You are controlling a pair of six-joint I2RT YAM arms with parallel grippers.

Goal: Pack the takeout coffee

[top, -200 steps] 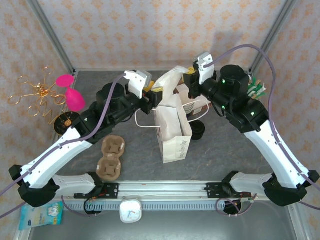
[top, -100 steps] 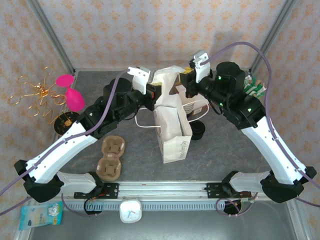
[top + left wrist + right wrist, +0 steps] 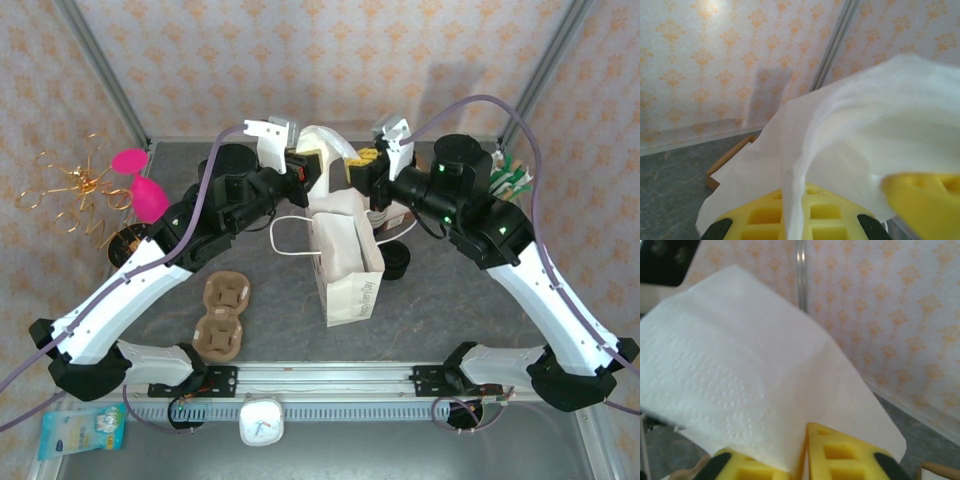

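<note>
**Top view, with both wrist views.** The grey table (image 3: 470, 300) fills the lower two thirds of the frame. At its centre stands the white paper bag (image 3: 345, 265), upright with its mouth open. Above the bag, at upper centre, you hold a white paper napkin (image 3: 325, 165) stretched between both arms.

The left gripper (image 3: 300, 170) is closed flat on the napkin's left edge; in the left wrist view the paper (image 3: 880, 125) drapes over its yellow pads (image 3: 790, 217). The right gripper (image 3: 362, 165) has the other edge running down between its pads (image 3: 840, 460), which stand nearly together. You cannot tell whether they actually clamp it.

The takeout coffee (image 3: 397, 262), black lid up, stands on the table just right of the bag, below the stack of lidless cups (image 3: 385, 212).

Judged step: the napkin goes in first and the coffee is not yet packed. Next, lower the napkin into the mouth, let go, then take the cup upright.
</note>
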